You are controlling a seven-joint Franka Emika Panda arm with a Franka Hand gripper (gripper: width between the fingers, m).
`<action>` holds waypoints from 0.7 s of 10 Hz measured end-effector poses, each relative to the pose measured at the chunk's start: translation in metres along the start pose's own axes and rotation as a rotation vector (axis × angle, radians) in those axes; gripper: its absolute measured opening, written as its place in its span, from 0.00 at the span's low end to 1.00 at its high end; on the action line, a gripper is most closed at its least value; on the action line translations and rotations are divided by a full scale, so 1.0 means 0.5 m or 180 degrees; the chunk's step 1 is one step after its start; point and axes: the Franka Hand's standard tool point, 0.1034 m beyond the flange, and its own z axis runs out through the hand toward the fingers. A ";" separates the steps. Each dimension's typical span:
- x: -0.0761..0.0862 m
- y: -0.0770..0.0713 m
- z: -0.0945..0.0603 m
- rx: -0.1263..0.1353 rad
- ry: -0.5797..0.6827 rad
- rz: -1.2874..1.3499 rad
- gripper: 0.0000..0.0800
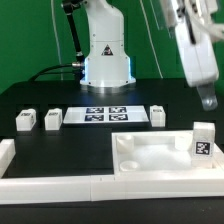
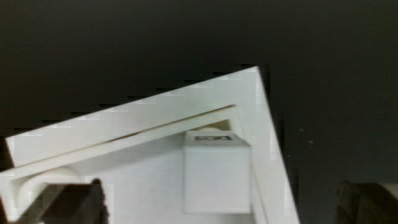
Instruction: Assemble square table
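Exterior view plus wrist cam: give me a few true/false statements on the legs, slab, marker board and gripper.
1. Three leg blocks sit loose on the table, flanking the marker board. True.
2. The gripper is shut on a leg block. False: it hangs open above the fourth leg block and holds nothing.
3. The fourth leg block stands upright at a corner of the tabletop slab, on the exterior view's right. True.
4. The marker board lies on top of the tabletop slab. False: it lies on the table behind the slab, apart from it.
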 end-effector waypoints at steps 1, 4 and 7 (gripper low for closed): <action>0.002 0.004 0.007 -0.0023 0.0009 0.0002 0.81; 0.002 0.003 0.007 -0.0022 0.0007 -0.0009 0.81; -0.004 0.003 -0.005 -0.0014 -0.0009 -0.0270 0.81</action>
